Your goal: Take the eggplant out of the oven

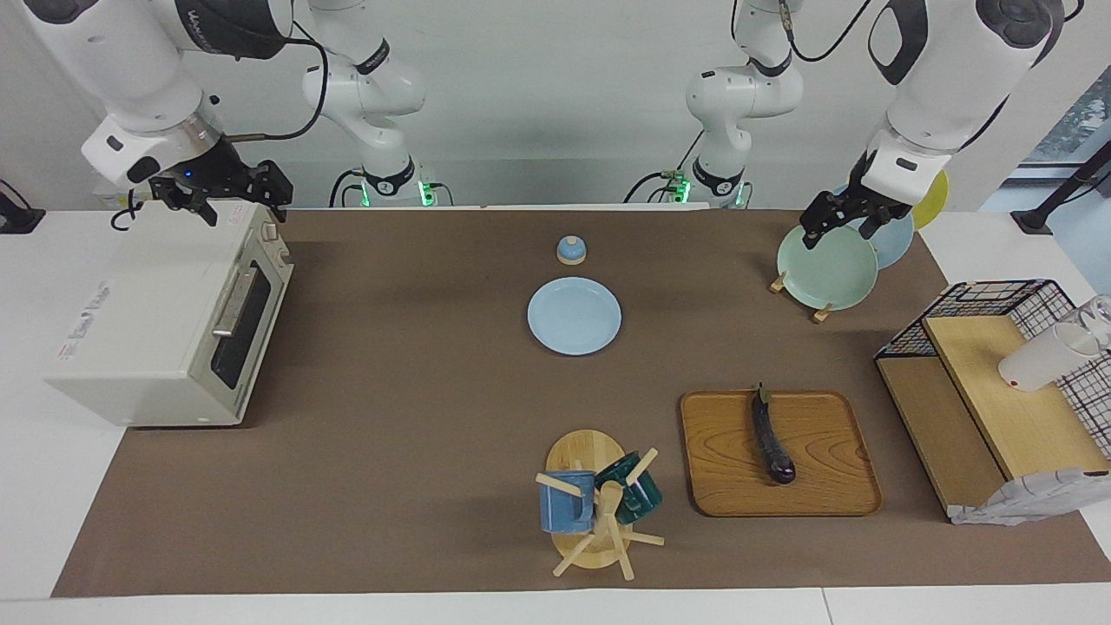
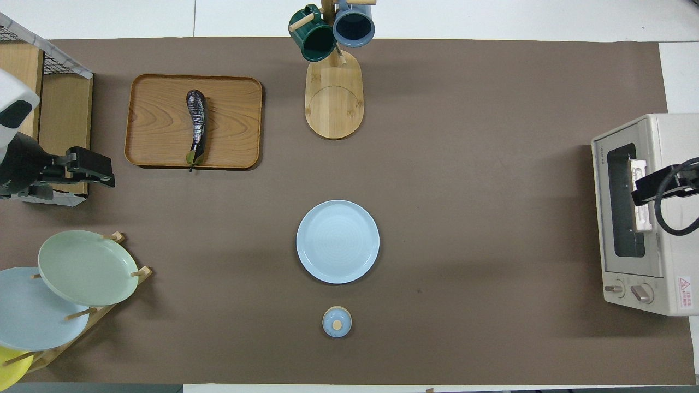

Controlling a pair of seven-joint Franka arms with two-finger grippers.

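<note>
- Your eggplant [image 1: 772, 439] lies on the wooden tray [image 1: 816, 417], lower right of centre in the facing view, green stem toward the robots. It is not in the oven, so the removal looks done.
- The oven [image 1: 147, 338] sits at the left of the facing view, at the right arm's end of the tabletop [image 1: 417, 391]. Its dark glass door looks closed, handle facing the middle.
- In the overhead view you can see a red warning sticker beside the oven's knobs. Faint red writing on its top is too small to read.
- Your right gripper [image 1: 227, 195] hangs over the oven's top edge nearest the robots; its fingers are apart. I judge it parked clear of the door.
- Your left gripper [image 1: 846, 221] hangs over the green plate [image 1: 829, 269] in the plate rack, upper right of the facing view; its fingers are apart, holding nothing.
- A pale blue plate [image 1: 574, 316] and a small blue lid [image 1: 572, 250] sit mid-frame; a mug tree [image 1: 599, 512] stands beside the tray.
</note>
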